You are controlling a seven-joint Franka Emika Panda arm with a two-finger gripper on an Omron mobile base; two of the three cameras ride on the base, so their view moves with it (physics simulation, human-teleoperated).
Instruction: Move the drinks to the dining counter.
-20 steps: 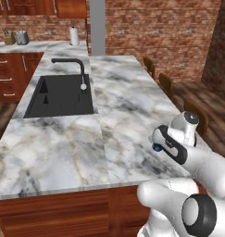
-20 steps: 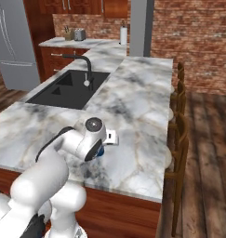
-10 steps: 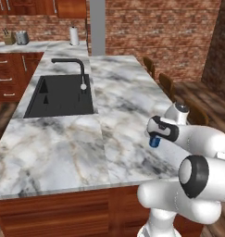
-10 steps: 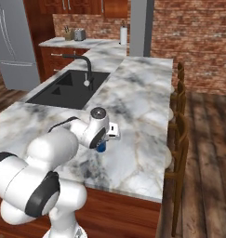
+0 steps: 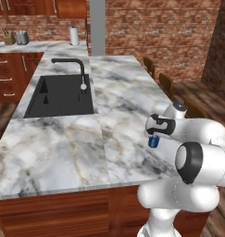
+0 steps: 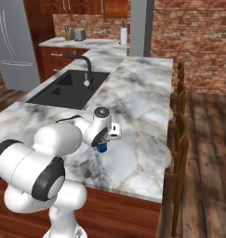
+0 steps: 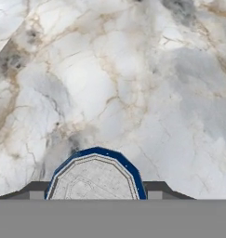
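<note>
Fingers (image 7: 151,187) mostly hidden behind held blue-and-white can (image 7: 95,176)

Home kitchen: marble counter (image 5: 63,148) w/ black sink (image 5: 60,95) & faucet (image 5: 74,69), fridge (image 6: 14,44), brick walls.

Both base views look forward and down from behind the arm, one from its left, one from its right, sharing the marble bench (image 5: 63,148) with its black sink (image 5: 58,95). The hand view looks steeply down, close over the bench surface.
</note>
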